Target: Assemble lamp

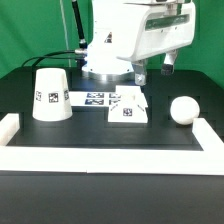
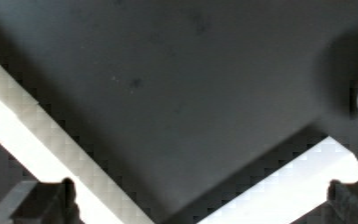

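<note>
Two fingers (image 2: 41, 202) stand wide apart and hold nothing, up above the dark counter (image 2: 176, 90), ready to grab a part. The flat square base (image 1: 128, 110) lies just beside the marker board (image 1: 92, 98). The round bulb (image 1: 183, 108) rests at the exterior view's right. The shade (image 1: 50, 95) sits wide end down at that view's left, so it cannot tip.
</note>
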Tool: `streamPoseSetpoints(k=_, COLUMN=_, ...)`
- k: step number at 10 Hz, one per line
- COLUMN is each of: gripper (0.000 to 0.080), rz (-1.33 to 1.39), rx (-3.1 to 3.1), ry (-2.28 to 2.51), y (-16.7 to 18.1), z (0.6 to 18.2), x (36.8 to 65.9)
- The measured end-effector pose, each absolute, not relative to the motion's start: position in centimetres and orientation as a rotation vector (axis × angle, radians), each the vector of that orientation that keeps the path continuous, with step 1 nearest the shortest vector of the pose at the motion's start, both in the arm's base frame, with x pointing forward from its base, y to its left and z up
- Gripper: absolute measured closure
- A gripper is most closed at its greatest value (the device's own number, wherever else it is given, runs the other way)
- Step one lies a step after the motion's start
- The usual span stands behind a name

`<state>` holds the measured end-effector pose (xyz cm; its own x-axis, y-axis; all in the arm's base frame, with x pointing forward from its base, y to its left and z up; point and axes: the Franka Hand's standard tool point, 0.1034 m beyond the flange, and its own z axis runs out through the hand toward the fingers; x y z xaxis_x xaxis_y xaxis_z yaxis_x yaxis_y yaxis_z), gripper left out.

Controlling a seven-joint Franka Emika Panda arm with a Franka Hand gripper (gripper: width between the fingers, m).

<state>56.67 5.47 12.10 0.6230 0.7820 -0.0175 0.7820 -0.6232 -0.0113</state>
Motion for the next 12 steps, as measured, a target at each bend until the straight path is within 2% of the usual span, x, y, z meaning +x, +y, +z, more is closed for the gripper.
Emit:
streamPoseSetpoints(k=7, gripper=0.0100, rz=0.035, rx=-2.828, ry=-1.361, y=5.4, z=12.0, x=56.6)
streamPoseSetpoints(k=9, gripper=0.0100, rz=0.036, rx=-2.888, ry=-1.256, y=3.7, z=11.9, x=54.2)
streamPoseSetpoints(k=11, gripper=0.0100, rz=0.083, rx=-2.989, ry=-0.984, y=3.3, z=11.0, x=51.4)
streamPoseSetpoints(k=12, gripper=0.0100, rz=0.092, rx=-3.005, ry=-0.927, y=3.3, z=10.8, x=51.0)
